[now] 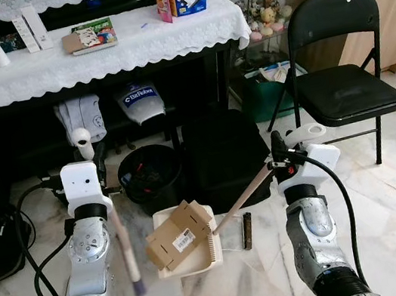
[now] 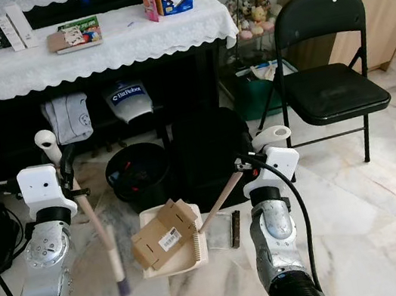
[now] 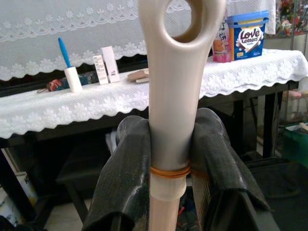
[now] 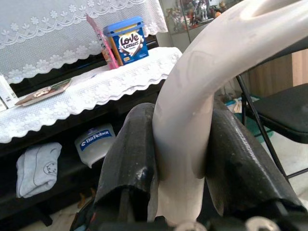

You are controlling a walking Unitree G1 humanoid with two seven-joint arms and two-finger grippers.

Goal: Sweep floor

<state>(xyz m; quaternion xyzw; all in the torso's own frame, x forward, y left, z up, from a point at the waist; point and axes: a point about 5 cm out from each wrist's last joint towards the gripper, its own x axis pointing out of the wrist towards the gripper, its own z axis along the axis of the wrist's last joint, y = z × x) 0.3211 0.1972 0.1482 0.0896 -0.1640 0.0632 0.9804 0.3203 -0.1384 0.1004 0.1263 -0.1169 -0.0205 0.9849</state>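
Sweeping is under way: the brush (image 1: 127,254) is clamped in the left gripper (image 3: 168,159), the dustpan (image 1: 189,251) handle in the right gripper (image 4: 180,159). The cardboard piece (image 1: 180,233) lies on the pan, at the brush's three o'clock; emptying into the bin (image 1: 151,175) at twelve o'clock is probably called for next.

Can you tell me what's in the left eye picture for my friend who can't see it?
A robot's right gripper holds a cream dustpan with a piece of cardboard in it, and its left gripper holds a broom. Behind stand a black bin, a lace-covered table and a black folding chair.
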